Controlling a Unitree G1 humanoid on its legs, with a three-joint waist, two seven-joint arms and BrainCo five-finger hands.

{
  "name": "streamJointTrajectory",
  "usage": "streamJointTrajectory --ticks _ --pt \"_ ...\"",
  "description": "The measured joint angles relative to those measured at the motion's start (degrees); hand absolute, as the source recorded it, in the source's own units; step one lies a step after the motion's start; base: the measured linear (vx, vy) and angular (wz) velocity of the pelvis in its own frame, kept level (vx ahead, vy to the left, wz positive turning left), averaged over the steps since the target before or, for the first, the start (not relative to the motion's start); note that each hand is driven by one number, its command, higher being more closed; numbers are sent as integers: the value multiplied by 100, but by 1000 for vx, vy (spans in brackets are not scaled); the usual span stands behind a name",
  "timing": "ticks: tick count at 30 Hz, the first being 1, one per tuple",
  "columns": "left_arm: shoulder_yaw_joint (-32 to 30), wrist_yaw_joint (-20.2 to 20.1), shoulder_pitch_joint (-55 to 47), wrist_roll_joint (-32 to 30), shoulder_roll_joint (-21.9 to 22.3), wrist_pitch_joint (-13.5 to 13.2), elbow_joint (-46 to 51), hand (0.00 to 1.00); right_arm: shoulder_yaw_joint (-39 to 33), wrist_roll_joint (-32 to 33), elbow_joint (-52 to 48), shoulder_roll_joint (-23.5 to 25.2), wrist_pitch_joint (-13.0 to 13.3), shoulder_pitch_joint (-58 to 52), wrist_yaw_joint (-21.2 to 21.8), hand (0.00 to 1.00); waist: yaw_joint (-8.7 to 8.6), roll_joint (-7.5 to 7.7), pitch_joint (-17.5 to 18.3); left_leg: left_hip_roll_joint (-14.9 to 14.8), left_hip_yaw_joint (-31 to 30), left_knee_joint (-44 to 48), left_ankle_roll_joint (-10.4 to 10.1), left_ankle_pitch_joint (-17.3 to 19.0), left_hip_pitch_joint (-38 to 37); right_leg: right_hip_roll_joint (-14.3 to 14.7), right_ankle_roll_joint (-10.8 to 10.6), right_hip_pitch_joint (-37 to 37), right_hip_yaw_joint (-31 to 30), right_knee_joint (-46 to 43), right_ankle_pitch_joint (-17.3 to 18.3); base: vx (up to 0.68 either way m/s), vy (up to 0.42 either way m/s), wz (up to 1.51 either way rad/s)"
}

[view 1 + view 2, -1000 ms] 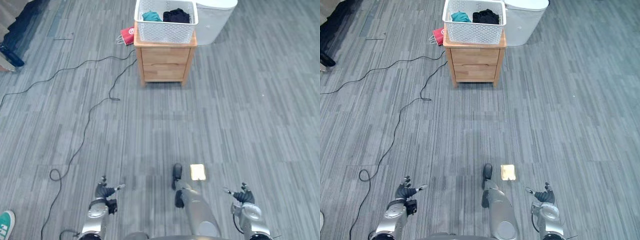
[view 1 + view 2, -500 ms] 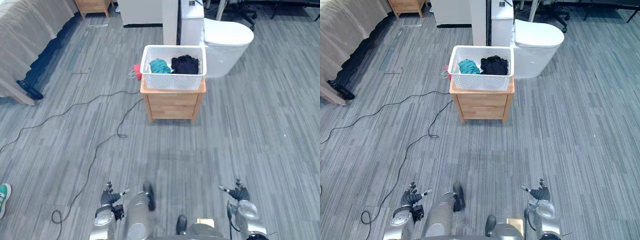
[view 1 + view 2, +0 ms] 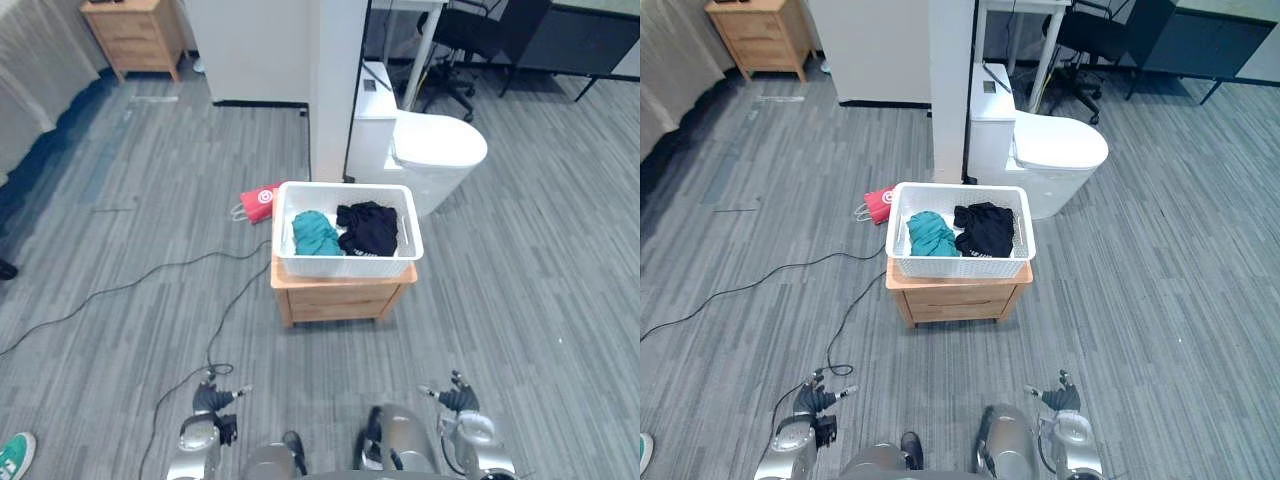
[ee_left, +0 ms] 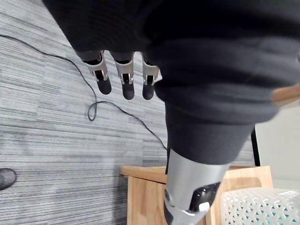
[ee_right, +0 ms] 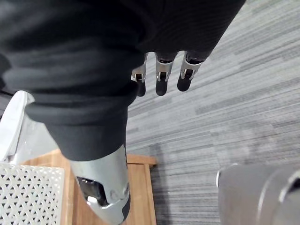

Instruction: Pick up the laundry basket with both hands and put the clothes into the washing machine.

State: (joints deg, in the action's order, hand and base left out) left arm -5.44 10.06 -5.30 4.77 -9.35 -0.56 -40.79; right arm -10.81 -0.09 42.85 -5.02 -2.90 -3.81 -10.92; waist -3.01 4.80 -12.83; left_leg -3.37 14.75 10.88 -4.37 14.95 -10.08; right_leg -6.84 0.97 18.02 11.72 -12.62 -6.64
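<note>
A white perforated laundry basket [image 3: 347, 256] stands on a small wooden drawer stand [image 3: 340, 298] ahead of me. A teal garment [image 3: 316, 233] and a black garment [image 3: 368, 228] lie inside it. My left hand [image 3: 212, 402] and right hand [image 3: 455, 398] hang low at the view's bottom edge, well short of the stand and apart from the basket. Both are open and hold nothing. In the left wrist view straight fingers [image 4: 123, 79] point over the floor, with the basket's corner [image 4: 262, 206] beyond. The right wrist view shows straight fingers [image 5: 161, 75] and the basket's wall [image 5: 28, 192].
Behind the basket stand a white toilet-shaped unit [image 3: 430, 165] and a white pillar [image 3: 335, 90]. A red bag [image 3: 258, 200] lies on the floor left of the stand. A wooden dresser [image 3: 135, 35] is at the far left, an office chair [image 3: 460, 40] at the back. A person's teal shoe [image 3: 15, 455] shows at lower left.
The camera has moved: the basket and stand now sit mid-view and look somewhat nearer, with more of the room behind. Both hands stay low and open.
</note>
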Motion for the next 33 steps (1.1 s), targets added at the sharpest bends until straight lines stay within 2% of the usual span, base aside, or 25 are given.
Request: streamJointTrajectory --ticks 1,2,3,4,5,6,7,8,9,10,11,12,14,17,20,26,30,33 --pt "-23 -2 -28 -9 66 -4 11 0 -6 -2 -21 -17 -4 -20 1 0 22 -97 25 -145 -25 261 -88 51 65 69 23 23 35 -138 200 609 -301 4" --pt "-141 -1 -54 -42 191 -2 24 0 -7 -2 -157 9 -10 -62 7 0 49 -167 -8 -429 -54 1288 -145 59 444 188 107 -66 108 -238 427 480 -279 -5" --pt "-229 -2 -99 -48 330 3 56 0 -7 -3 -367 13 -22 -144 9 0 46 -292 -69 -826 -77 2605 -312 -156 899 392 193 -339 196 -213 580 465 -279 -6" --pt "-288 -3 -164 -47 430 7 108 0 -1 0 -535 12 -26 -214 1 0 66 -375 -87 -1175 -139 3504 -297 -237 1248 566 337 -560 197 -211 730 545 -244 -25" --pt "-310 -5 -282 -45 509 14 227 0 3 6 -781 41 -22 -269 -8 0 112 -368 -80 -1430 -208 4328 -230 -127 1568 713 443 -887 165 -210 928 513 -165 -39" --pt "-309 -5 -361 -39 524 18 299 0 -8 14 -968 56 -13 -298 -14 0 153 -299 -37 -1418 -155 4305 -249 9 1722 717 467 -1034 84 -178 1019 535 -156 -57" --pt "-309 -4 -381 -19 529 19 543 0 -63 39 -1165 56 -7 -301 -22 0 209 -250 5 -1345 -55 3725 -181 143 1880 733 457 -1203 -54 -10 1049 356 -85 -44" --pt "-310 -4 -391 -12 527 17 656 0 -90 51 -1241 54 -6 -306 -28 0 232 -252 10 -1305 -29 3395 -147 170 1914 741 449 -1255 -98 73 1042 316 -43 -39" --pt "-328 1 -384 9 535 14 879 0 -181 68 -1345 50 -3 -302 -36 0 235 -291 35 -1194 -56 2587 -144 165 1948 750 361 -1321 -118 159 979 364 48 -25" --pt "-373 6 -360 34 584 7 1054 0 -318 76 -1483 49 -9 -306 -72 0 235 -385 66 -1100 -79 1589 -134 3 1852 793 338 -1356 -133 185 979 338 84 -23" --pt "-378 9 -360 82 613 2 1162 0 -406 83 -1656 43 -12 -325 -118 0 221 -492 93 -1038 -88 967 -31 -440 1751 848 258 -1385 -168 182 1029 273 122 -24" --pt "-386 7 -356 115 621 -1 1221 0 -460 88 -1763 55 -6 -333 -140 0 226 -513 87 -1028 -111 824 -85 -621 1684 865 205 -1411 -217 171 1061 190 109 -30" --pt "-421 -4 -385 145 620 -5 1414 0 -489 115 -2317 92 6 -494 -146 0 210 -391 205 -753 7 416 -40 -698 1378 646 -2 -1498 -354 217 1151 230 160 -12" --pt "-428 -2 -368 143 580 -13 1486 0 -493 88 -2462 50 23 -497 -149 0 216 -353 351 -539 178 14 48 -782 1226 502 -137 -1496 -472 433 1094 137 133 -12" --pt "-426 10 -356 128 551 -7 1487 0 -455 -55 -2319 -8 5 -306 -151 0 210 -400 393 -381 251 -237 107 -841 1196 457 -247 -1495 -559 686 992 86 86 -10" --pt "-327 292 -26 -348 334 32 1089 0 51 -287 -1586 -44 -60 250 -193 0 218 -446 420 -274 238 -497 148 -969 1181 459 -259 -1549 -566 1008 829 37 24 -2" --pt "134 538 885 -779 226 94 179 0 436 -437 -665 -102 -113 1258 -417 0 219 -591 219 -234 264 -680 189 -1227 1519 463 -229 -1126 -638 1076 562 -93 -9 -7" --pt "245 677 1474 -863 215 170 -280 0 644 -497 -56 -90 -150 2011 -547 0 216 -595 -130 -230 306 -657 216 -1377 1847 465 -214 -761 -724 1072 371 -203 -12 -14"
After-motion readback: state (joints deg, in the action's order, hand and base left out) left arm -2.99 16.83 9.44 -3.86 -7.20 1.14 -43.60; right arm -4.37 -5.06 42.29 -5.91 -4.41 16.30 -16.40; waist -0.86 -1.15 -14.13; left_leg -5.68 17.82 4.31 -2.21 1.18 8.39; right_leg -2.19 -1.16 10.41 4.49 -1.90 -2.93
